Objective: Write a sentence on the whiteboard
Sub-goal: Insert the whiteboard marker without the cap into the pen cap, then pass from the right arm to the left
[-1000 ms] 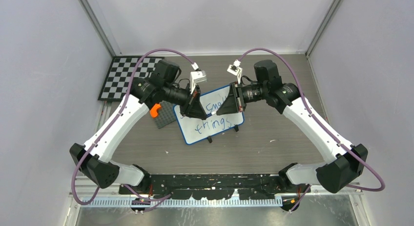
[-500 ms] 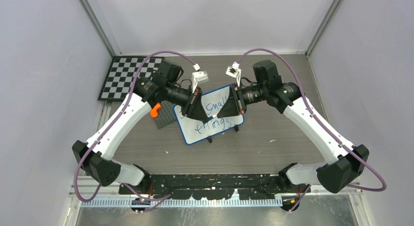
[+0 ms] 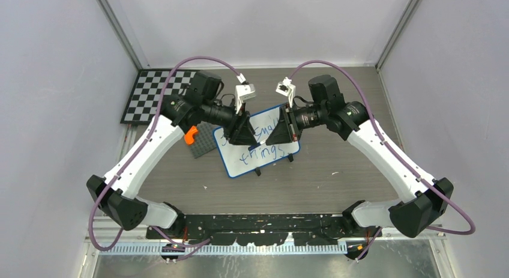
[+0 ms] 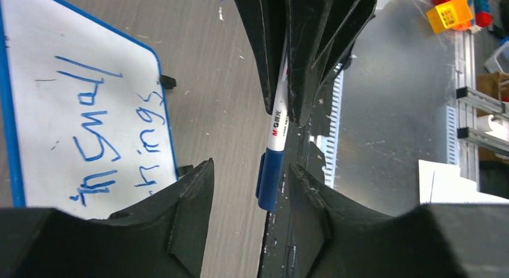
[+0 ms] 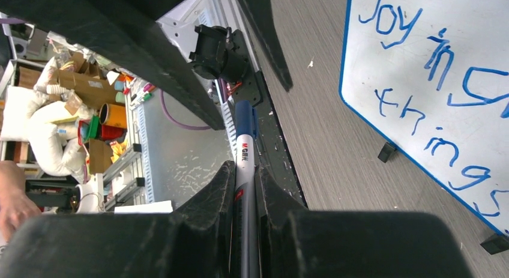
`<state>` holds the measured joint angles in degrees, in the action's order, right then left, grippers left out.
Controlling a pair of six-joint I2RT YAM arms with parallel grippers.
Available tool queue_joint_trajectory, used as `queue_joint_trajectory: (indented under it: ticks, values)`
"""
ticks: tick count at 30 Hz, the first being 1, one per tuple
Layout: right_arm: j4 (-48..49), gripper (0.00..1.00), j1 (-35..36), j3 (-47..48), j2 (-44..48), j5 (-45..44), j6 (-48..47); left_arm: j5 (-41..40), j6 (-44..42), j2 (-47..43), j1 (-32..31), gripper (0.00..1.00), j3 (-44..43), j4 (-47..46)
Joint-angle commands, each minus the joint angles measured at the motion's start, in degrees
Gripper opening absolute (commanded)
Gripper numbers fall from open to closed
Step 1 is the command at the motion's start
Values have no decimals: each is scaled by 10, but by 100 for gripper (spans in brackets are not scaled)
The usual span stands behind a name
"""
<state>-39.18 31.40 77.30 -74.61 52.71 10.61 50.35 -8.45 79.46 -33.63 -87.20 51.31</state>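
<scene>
Though seemingly finished: blue sentence (image 3: 264,151) on whiteboard (image 3: 240,164), lying mid-desk, nearer the far edge.
Above it, marker (image 4: 276,134) pinched firmly in right gripper (image 5: 244,170), capped end offered between the parted jaws of left gripper (image 4: 251,165), likely for handover; both arms stretched inward, wrists level, facing.

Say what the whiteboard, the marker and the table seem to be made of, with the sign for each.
Whiteboard: smooth white coated panel, the sentence sits crisp on it; blue frame looks plastic. Marker: smooth plastic, white printed barrel, blue cap. Table: grey matte wood-grain, likely laminate; fine streaks show.
</scene>
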Motion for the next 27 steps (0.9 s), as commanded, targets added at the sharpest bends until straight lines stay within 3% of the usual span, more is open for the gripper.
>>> queue_joint_trajectory:
  ticks: [1, 9, 15, 17, 21, 22, 24, 27]
  values:
    - [2, 0, -3, 8, 13, -19, 6, -42, -77, -35, 3, 54, -34, -1]
    - [36, 0, -3, 6, 2, 13, 42, -65, -115, -30, -23, 63, -38, 19]
    - [48, 0, -3, 5, 0, 26, 57, -112, -149, -20, -62, 62, -32, 33]
    - [46, 0, -3, 5, 1, 24, 57, -123, -167, -20, -73, 57, -30, 41]
    - [38, 3, -4, 5, 2, 27, 56, -154, -202, -15, -90, 32, -35, 66]
    - [33, 9, -3, 5, 5, 27, 54, -160, -210, -15, -93, 23, -36, 71]
    - [18, 30, -4, 5, 7, 27, 46, -173, -230, -15, -96, 7, -44, 84]
    - [-19, 56, -7, 12, 10, 12, 26, -202, -272, -12, -102, 0, -68, 119]
